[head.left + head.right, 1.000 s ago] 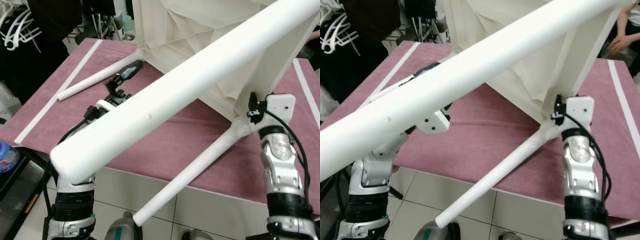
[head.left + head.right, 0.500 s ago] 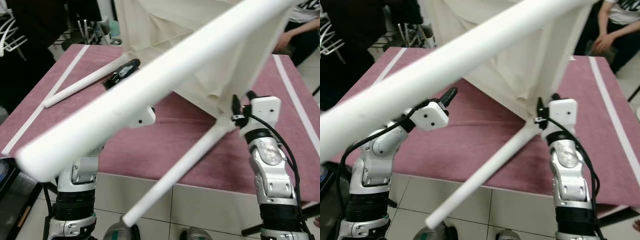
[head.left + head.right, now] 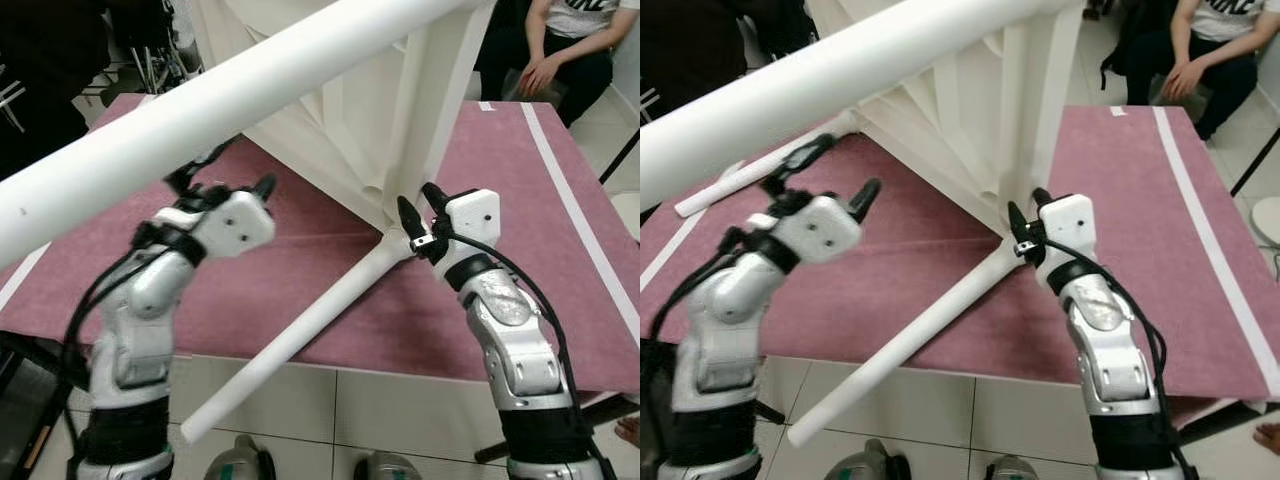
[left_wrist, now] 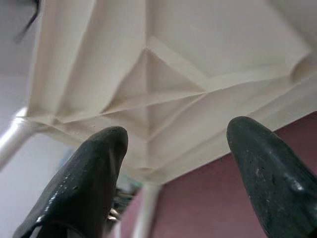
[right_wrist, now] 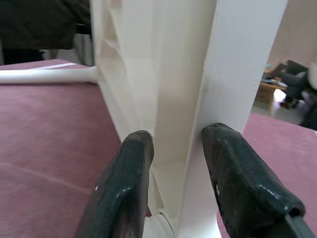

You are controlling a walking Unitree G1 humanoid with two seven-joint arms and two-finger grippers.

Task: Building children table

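Where the head camera looks down, a pink cloth-covered work surface [image 3: 330,250] with white stripes along its side edges carries the white children's table [image 3: 340,120], tipped on its side with its ribbed underside facing the robot. One table leg [image 3: 200,110] slants across the upper left close to the camera; a second leg [image 3: 300,330] runs from the lower corner socket out past the front edge of the surface, over the pale tiled floor [image 3: 380,410]. The right gripper [image 3: 415,215] sits at that corner socket, its two black fingers either side of the frame edge. The left gripper [image 3: 225,180] is raised above the cloth, apart from the table, fingers spread. In the right eye view an attached leg [image 3: 760,170] lies flat on the cloth at the far left, and a seated person [image 3: 1200,50] in dark trousers is beyond the far right corner. Seen from the left wrist, the open fingers [image 4: 89,178] point at the ribbed underside [image 4: 163,89], touching nothing. Seen from the right wrist, the two fingers [image 5: 124,193] straddle the table's upright edge rib [image 5: 198,114], closed against it from both sides.
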